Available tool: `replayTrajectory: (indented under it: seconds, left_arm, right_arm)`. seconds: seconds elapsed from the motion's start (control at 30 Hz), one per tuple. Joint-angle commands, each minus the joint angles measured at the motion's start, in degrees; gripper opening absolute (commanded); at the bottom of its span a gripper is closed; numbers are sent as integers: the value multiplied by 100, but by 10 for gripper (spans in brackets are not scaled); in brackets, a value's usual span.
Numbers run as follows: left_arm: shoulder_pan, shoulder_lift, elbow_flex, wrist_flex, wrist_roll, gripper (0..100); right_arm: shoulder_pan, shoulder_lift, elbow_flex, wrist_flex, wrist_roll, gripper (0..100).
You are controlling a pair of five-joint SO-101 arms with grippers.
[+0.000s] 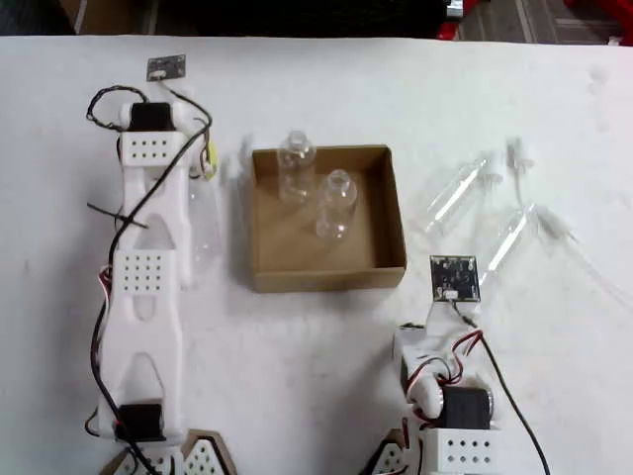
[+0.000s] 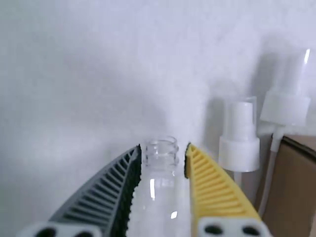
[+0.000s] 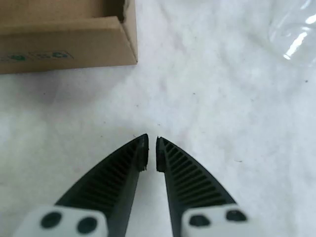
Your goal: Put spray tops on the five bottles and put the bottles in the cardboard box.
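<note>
**Firmly on a bottle neck, left side**

Up close, my left end effector (image 2: 164, 148) is closed on a clear bottle (image 2: 159, 197). Its grey and yellow fingers (image 2: 212, 187) press either side of the open, topless neck. Just beyond are two white spray tops (image 2: 239, 138), and past them a corner of the box (image 2: 296, 182).

From the high view I get what that camera misses. The bottle lies along the tabletop (image 1: 297, 376) beside the box's left wall, under my outstretched left arm. Two topless bottles (image 1: 295, 163) stand inside the box. Two more bottles (image 1: 457, 193) lie on the tabletop to its right, with white spray parts by them; I cannot tell whether those are fitted.

My right end effector (image 3: 152, 145) is all but closed, with only a thin slit between the black tips and nothing in it. It sits over the tabletop near the box's front right corner. Its own camera picks up green print (image 3: 37, 56) on the box's outer wall, too small to read, which the high view does not show. The same camera catches the edge of a clear bottle off to one side.
</note>
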Motion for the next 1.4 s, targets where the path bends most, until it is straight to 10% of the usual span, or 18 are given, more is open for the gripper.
replayTrajectory:
  seconds: [0.0,0.87,1.07,1.37]
  left_arm:
    - [110,-48,79,0,-53,140]
    - [171,-110,-545,79,0,24]
    - [66,-110,-545,88,1257,23]
    - [180,-796,-519,114,1301,23]
  right_arm:
    - [22,-13,53,48,-35,15]
    - [22,-13,53,48,-35,15]
    - [22,-13,53,48,-35,15]
    - [22,-13,53,48,-35,15]
